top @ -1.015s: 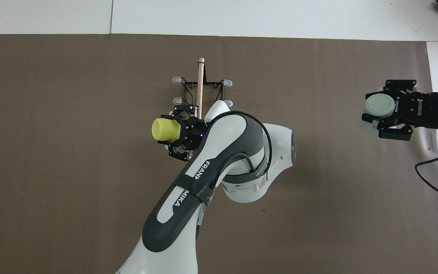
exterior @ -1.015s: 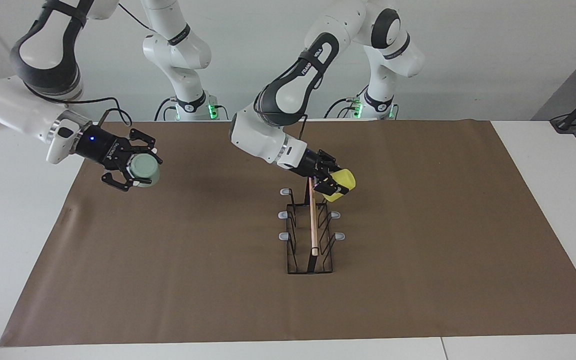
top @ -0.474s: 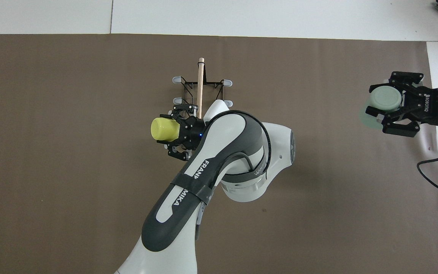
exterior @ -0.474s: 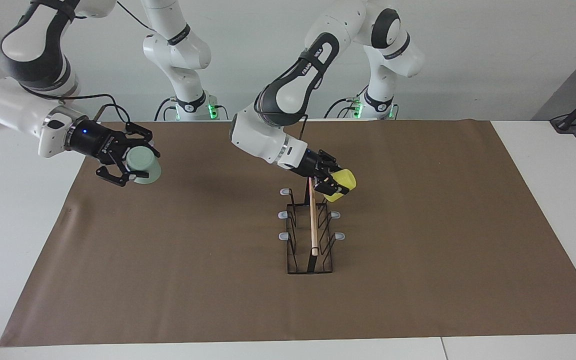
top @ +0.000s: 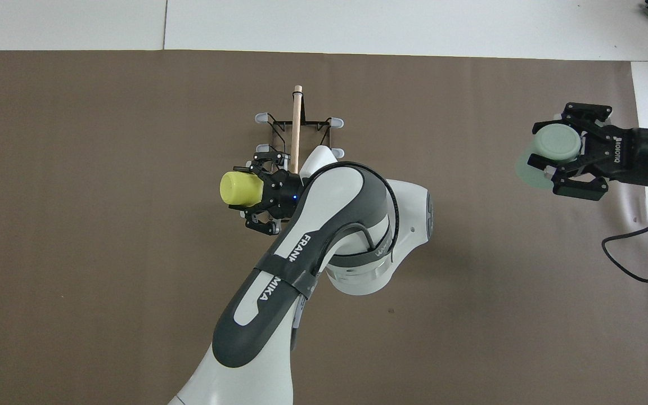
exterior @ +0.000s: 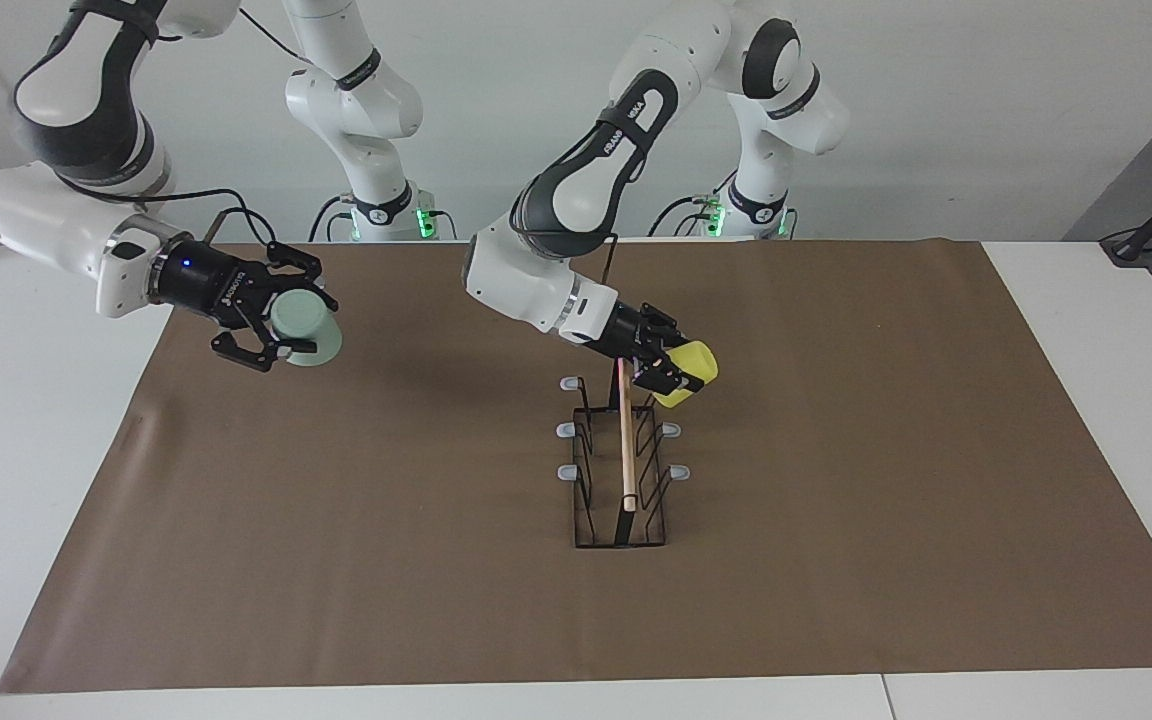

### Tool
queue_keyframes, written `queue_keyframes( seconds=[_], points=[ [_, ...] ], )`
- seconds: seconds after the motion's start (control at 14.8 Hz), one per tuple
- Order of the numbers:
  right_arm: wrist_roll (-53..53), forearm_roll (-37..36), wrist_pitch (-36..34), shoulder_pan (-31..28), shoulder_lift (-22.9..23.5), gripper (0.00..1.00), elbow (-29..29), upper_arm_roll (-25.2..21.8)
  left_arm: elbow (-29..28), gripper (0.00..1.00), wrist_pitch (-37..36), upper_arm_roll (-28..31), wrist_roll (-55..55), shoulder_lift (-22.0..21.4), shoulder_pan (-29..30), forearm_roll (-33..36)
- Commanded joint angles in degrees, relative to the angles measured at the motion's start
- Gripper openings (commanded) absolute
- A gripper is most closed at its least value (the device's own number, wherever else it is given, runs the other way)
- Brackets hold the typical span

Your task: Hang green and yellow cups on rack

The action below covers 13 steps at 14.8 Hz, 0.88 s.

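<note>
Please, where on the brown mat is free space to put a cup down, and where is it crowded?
Bare mat lies all around the rack. It is crowded only at the rack's robot end, where the left gripper holds the yellow cup. The right gripper holds the green cup.

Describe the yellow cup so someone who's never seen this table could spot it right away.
Find the black wire rack standing mid-table on the brown mat. The left hand holds the yellow cup in the air over the rack's end nearer the robots. The only other cup is pale green.
</note>
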Motion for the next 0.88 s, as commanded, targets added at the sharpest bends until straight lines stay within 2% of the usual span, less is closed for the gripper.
queue_keyframes(
  seconds=[0.0, 0.27, 0.34, 0.47, 0.54, 0.61, 0.81],
  points=[
    [-2.71, 3.51, 0.37, -0.43, -1.83, 0.00, -3.62, 0.33, 1.83, 0.00, -1.94, 1.16, 0.08, 1.79, -1.29, 1.82],
    [-4.37, 5.43, -0.77, -1.30, -3.41, 0.00, -7.04, 0.33, 1.92, 0.00, -2.29, 1.16, 0.08, 1.87, -1.73, 1.91],
    [-6.29, 6.75, -1.56, -1.39, -3.24, 0.00, -7.66, 0.24, 1.92, 0.17, -2.29, 1.16, 0.08, 1.87, -1.99, 1.91],
    [-8.50, 7.64, -1.83, -1.48, -3.15, 0.00, -8.62, 0.24, 2.00, 0.60, -2.47, 1.60, 0.17, 2.22, -2.17, 1.91],
    [-9.38, 7.81, -1.83, -1.48, -2.89, 0.00, -8.98, 0.24, 2.01, 0.66, -2.64, 1.77, 0.17, 2.31, -2.87, 1.91],
    [-11.04, 9.47, -1.83, -1.48, -2.80, 0.00, -9.76, 0.24, 2.09, 0.98, -2.73, 2.21, 0.25, 2.49, -2.96, 1.83],
    [-14.39, 12.47, -2.96, -1.39, -2.54, 0.00, -12.14, 0.24, 2.71, 1.00, -3.08, 2.39, 0.34, 2.66, -3.67, 1.74]
  ],
)
